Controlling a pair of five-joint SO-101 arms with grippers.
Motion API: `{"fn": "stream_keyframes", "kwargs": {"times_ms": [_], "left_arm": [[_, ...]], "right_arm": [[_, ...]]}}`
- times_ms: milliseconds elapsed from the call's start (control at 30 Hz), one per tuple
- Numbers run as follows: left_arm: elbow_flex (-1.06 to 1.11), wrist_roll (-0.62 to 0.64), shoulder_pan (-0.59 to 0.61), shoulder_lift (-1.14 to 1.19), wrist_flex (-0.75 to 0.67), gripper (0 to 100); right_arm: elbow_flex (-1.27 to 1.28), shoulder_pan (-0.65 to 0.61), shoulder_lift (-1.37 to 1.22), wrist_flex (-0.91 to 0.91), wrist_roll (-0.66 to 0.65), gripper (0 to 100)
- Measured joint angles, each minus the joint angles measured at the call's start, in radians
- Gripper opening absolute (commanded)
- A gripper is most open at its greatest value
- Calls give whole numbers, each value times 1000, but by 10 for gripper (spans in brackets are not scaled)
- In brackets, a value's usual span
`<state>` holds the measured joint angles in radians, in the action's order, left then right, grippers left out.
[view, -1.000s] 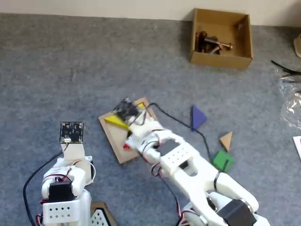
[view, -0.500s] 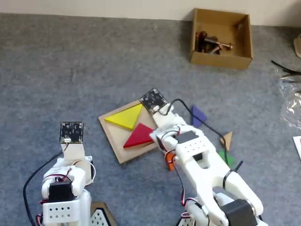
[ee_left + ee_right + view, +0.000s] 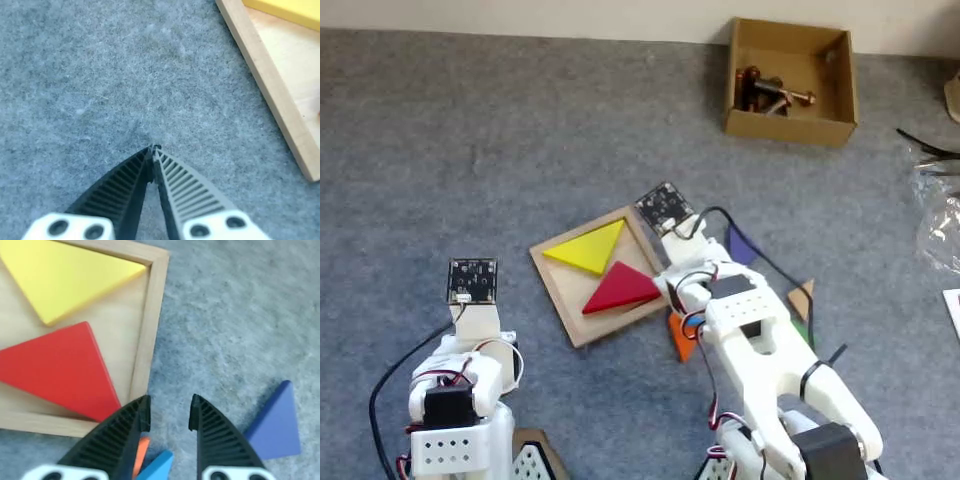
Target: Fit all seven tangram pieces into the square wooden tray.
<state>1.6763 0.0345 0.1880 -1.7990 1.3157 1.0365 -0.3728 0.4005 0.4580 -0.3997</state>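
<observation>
The square wooden tray [image 3: 556,285] lies on the grey carpet with a yellow triangle [image 3: 588,248] and a red triangle [image 3: 620,288] inside. In the right wrist view my right gripper [image 3: 168,412] is open and holds nothing, hovering just outside the tray rim [image 3: 150,330] near the red triangle [image 3: 60,370]. A blue triangle [image 3: 275,425], an orange piece [image 3: 142,450] and a light-blue piece [image 3: 156,465] lie on the carpet around it. My left gripper [image 3: 152,148] is shut over bare carpet, a short way from the tray rim [image 3: 270,95].
In the high view a blue triangle [image 3: 740,243], a tan triangle [image 3: 803,297], an orange piece [image 3: 678,335] and a partly hidden green piece [image 3: 804,332] lie right of the tray. A cardboard box [image 3: 790,80] stands at the back right. The right arm [image 3: 750,330] covers the tray's right corner.
The right arm has swung right, from above the tray to its right edge, uncovering the yellow and red triangles and the orange piece. The left arm has not moved.
</observation>
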Motion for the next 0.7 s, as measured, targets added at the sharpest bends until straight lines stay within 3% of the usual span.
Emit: {"fn": "stream_keyframes", "kwargs": {"times_ms": [700], "left_arm": [[0, 0, 0, 0, 0, 5]], "right_arm": [[64, 17, 0, -43, 0, 126]]}}
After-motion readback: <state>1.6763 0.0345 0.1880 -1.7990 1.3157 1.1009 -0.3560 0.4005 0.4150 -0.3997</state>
